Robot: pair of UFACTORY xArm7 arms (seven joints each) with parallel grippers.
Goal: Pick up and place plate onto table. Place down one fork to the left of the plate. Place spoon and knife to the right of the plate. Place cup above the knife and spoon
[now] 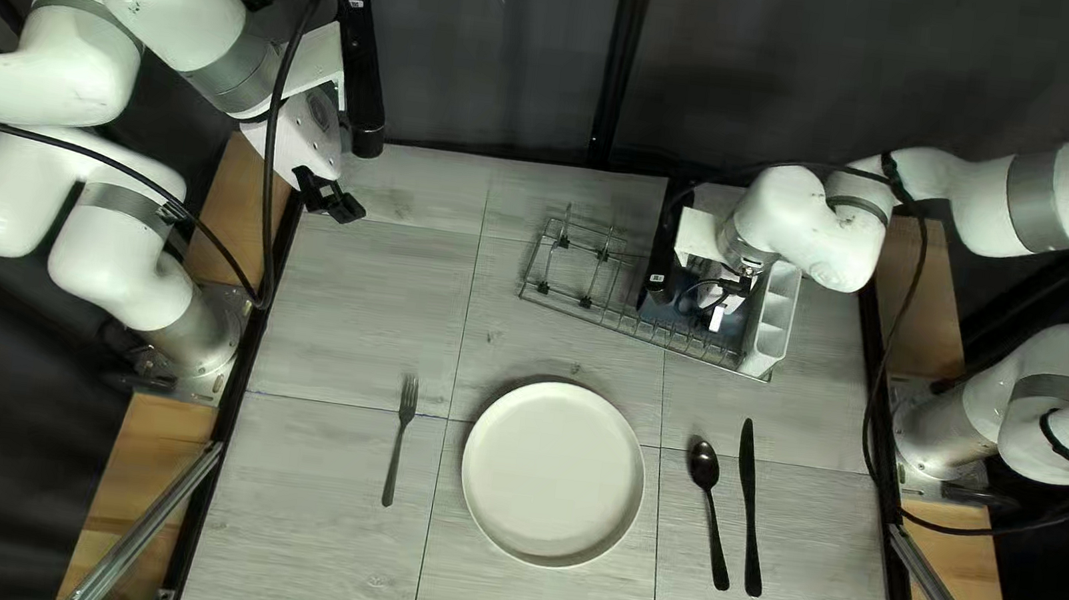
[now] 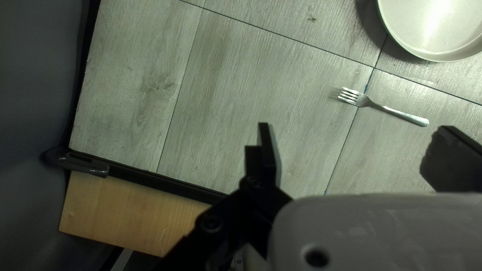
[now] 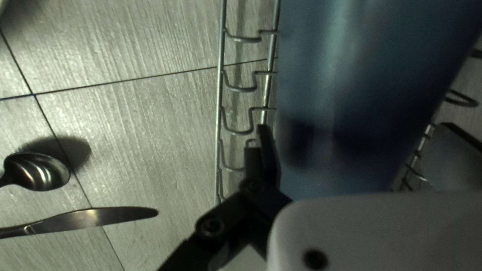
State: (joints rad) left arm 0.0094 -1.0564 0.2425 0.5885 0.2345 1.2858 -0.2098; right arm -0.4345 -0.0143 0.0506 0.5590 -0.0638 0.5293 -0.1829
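I find the white matte round plate [image 1: 554, 474] set down on the pale grey wood-grain table [image 1: 345, 319], near the middle of its width. The slim metal fork [image 1: 401, 439] lies to the left of it in the top left view, tines toward the table's far edge, apart from the rim. To the right of the plate lie the dark metal spoon [image 1: 704, 464] and, just beside it on the outer side, the dark metal knife [image 1: 751, 506]. Spoon bowl and knife blade both point toward the far edge.

The smooth blue cup [image 3: 341, 75] is in the silver wire dish rack [image 1: 638, 336], farther from the near edge than the cutlery. A pale utensil holder with compartments [image 1: 772, 316] stands at the rack's right end in the top left view.

My right arm's black gripper [image 1: 725, 298] is down at the rack. From its wrist camera I record the cup between its widely parted fingers, one close along the cup's side. The other appears to stand off from it, though the cup is blurred and my view of that side is poor, so I note no firm grip.

My left arm's black gripper [image 1: 329, 199] is near the table's far left corner. Its own camera shows the jaws wide apart with nothing held, and the fork and part of the plate ahead of it.
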